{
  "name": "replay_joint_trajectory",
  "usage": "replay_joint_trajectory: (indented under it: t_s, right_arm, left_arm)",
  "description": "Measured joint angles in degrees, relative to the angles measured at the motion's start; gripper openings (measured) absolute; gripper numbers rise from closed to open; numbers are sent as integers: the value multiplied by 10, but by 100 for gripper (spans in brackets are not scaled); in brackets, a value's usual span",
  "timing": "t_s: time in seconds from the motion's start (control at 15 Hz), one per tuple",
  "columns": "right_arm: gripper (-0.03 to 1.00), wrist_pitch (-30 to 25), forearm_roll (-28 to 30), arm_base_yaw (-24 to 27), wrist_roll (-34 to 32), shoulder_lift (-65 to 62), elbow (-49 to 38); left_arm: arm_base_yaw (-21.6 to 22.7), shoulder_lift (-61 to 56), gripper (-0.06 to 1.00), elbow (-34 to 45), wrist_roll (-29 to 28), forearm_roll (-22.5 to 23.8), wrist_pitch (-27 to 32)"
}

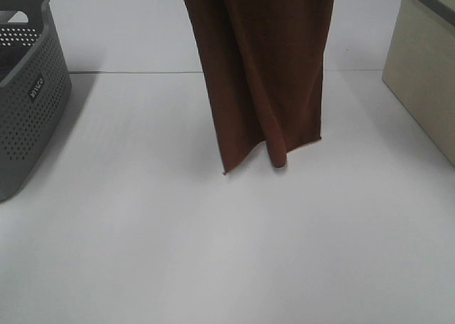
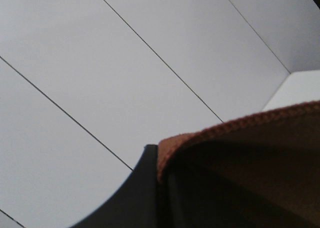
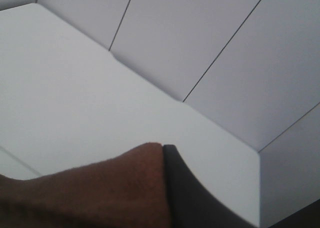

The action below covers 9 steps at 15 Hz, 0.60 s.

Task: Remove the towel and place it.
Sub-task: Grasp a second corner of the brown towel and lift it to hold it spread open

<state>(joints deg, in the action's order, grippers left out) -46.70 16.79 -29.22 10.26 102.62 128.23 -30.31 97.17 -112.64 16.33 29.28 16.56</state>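
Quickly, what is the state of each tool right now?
Left tool: closed, holding the towel.
Right tool: closed, holding the towel.

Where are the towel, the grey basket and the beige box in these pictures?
towel (image 1: pixel 263 75), exterior high view, middle of the hanging cloth.
grey basket (image 1: pixel 25 128), exterior high view, its perforated side wall.
beige box (image 1: pixel 426 75), exterior high view, the side that faces the towel.
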Motion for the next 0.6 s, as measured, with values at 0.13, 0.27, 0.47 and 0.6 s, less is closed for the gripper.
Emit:
replay_joint_trajectory:
  t_s: [0.13,0.27,0.47,0.6]
  right_arm:
    - [1,97,65,0,-15,17,0]
    - [1,139,96,0,-37,32,0]
    - [1,224,130,17,-103,72,0]
    - [1,273,134,40,-134,99,2]
  left_arm:
    - [41,42,0,0,-24,-1,-128]
    - [61,62,0,0,-29,-5,-190]
    - [95,109,0,0,-30,-25,-320]
    - [119,146,0,0,-30,-42,-399]
